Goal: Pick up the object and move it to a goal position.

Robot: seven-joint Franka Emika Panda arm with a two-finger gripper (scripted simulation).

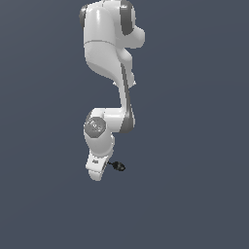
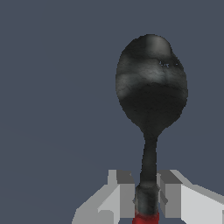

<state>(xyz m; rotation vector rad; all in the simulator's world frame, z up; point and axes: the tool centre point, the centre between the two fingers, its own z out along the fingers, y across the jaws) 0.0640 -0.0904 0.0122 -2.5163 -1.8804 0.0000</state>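
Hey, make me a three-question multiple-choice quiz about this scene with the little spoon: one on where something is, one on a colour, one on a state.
1. Where does the hand hold the spoon?
A. around the round head
B. at the bottom of the thin neck, just above the handle
C. nowhere, the spoon lies apart from it

2. What colour is the spoon's round head?
A. glossy black
B. yellow
C. white

3. How do the fingers stand?
A. spread wide with nothing between
B. out of sight
C. closed on the spoon

Answers: 1 B, the fingers flank the neck beside the red handle. 2 A, the wrist view shows a dark, shiny head. 3 C, both press against the neck.
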